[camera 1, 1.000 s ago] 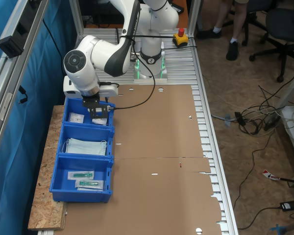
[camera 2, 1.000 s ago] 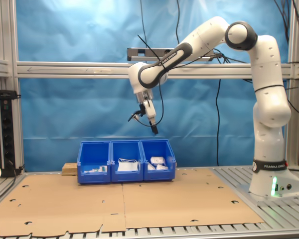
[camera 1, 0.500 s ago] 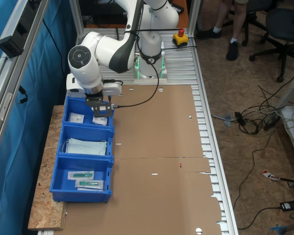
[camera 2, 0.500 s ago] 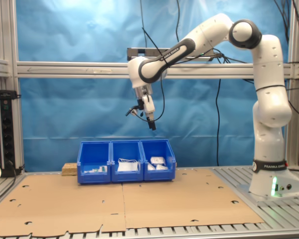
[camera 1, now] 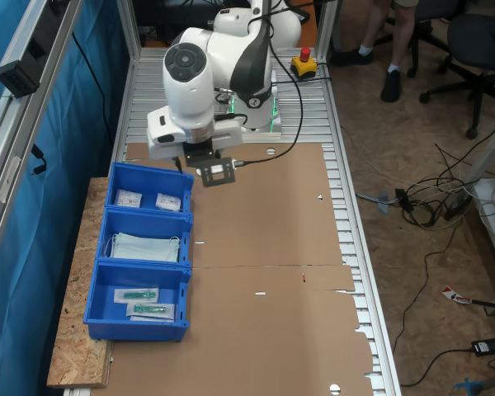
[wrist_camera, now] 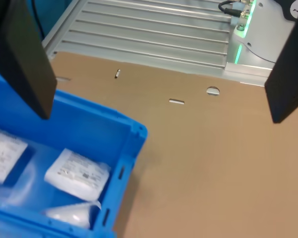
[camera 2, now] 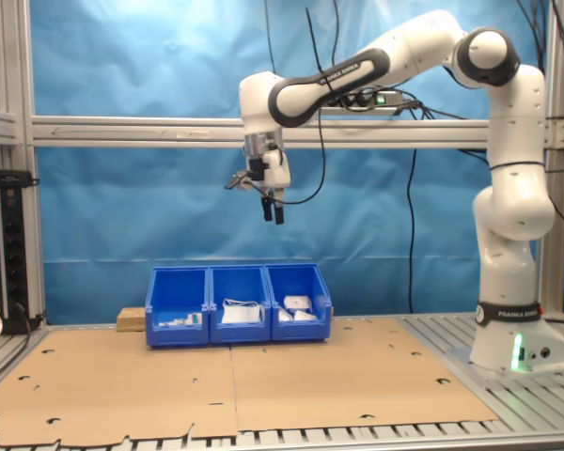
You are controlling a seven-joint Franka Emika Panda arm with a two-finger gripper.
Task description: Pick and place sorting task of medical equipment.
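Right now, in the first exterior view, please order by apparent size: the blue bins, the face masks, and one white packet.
1. The row of blue bins, largest.
2. The face masks.
3. The white packet, smallest; the packet beside it looks alike.

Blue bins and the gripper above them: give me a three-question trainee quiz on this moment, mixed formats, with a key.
1. True or false: the gripper is holding a white packet.
2. Which blue bin holds the light-blue face masks? A) the one nearest the robot base B) the middle bin C) the one farthest from the base
3. Fill in: the bin nearest the base holds ___ white packets in the first exterior view.

Key:
1. False; the jaws are open and empty, high above the bins.
2. B
3. Two: one white packet and a second packet.
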